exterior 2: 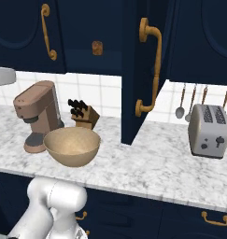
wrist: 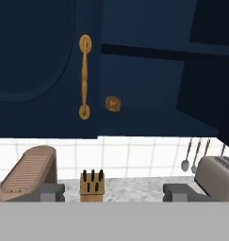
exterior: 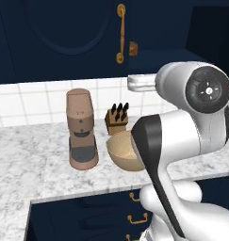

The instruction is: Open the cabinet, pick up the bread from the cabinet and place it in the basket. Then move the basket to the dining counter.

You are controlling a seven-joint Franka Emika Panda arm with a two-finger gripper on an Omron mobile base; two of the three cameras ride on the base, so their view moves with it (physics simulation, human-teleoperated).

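Brown and crusty, the bread is a small roundish lump sitting on the bottom shelf of the open cabinet, just right of the closed left door's long brass handle. From the right base view the same lump shows inside the dark opening, left of the swung-out right door.

In the hand view the gripper looks straight at the cabinet, its two dark fingertips spread wide and released, nothing between them; the bread lies above them and well apart, roughly over the gap.

Below, the tan speckled basket stands on the white-grey marbled counter, near a brown coffee machine on its left and a wooden knife block behind it. A silver toaster stands far to the right, with utensils hanging on the light tiled wall above it. Navy drawers with small brass pulls run under the counter.
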